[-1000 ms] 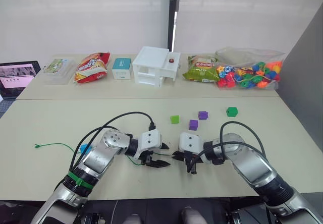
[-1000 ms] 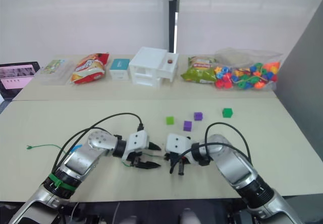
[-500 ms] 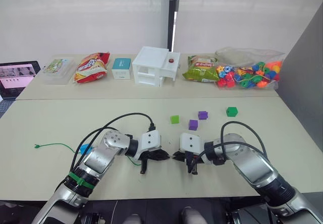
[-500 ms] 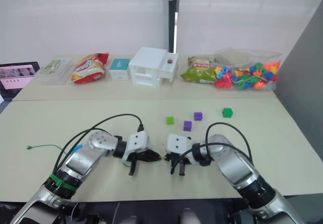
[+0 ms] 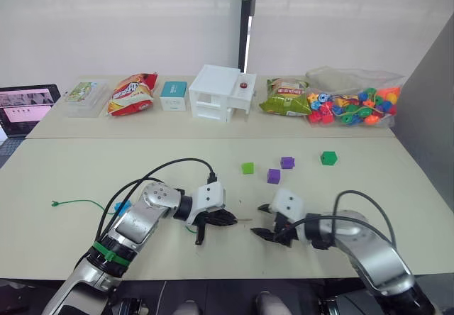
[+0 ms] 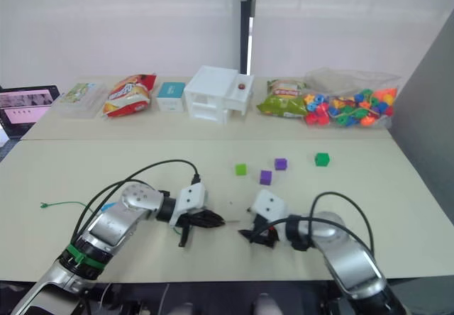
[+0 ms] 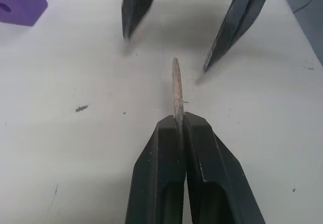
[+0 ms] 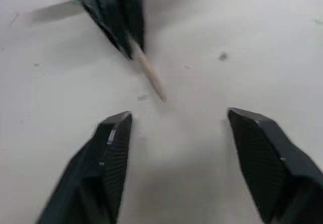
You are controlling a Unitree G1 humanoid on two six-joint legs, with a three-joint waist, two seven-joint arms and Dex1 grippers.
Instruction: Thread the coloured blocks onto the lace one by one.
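- Green cord is what we look for first: the lace (image 5: 78, 202) trails over the pale table (image 5: 57, 166) on our left, its loose end well away from the arms.
- We hold its stiff brownish tip (image 7: 176, 90) in our left gripper (image 7: 177, 128), fingers pressed together on it, the point sticking out past the fingertips just above the tabletop.
- Our right gripper (image 8: 179, 120) faces that tip with its fingers spread wide, nothing between them (the tip aims at the gap, not touching either finger).
- We see four coloured blocks farther out on the table: a light green block (image 5: 247, 167), two purple blocks (image 5: 274, 176) (image 5: 286, 162) and a dark green block (image 5: 328, 158), all apart from both grippers.
- A blue block (image 5: 120, 207) sits just beside our left forearm, near the lace.
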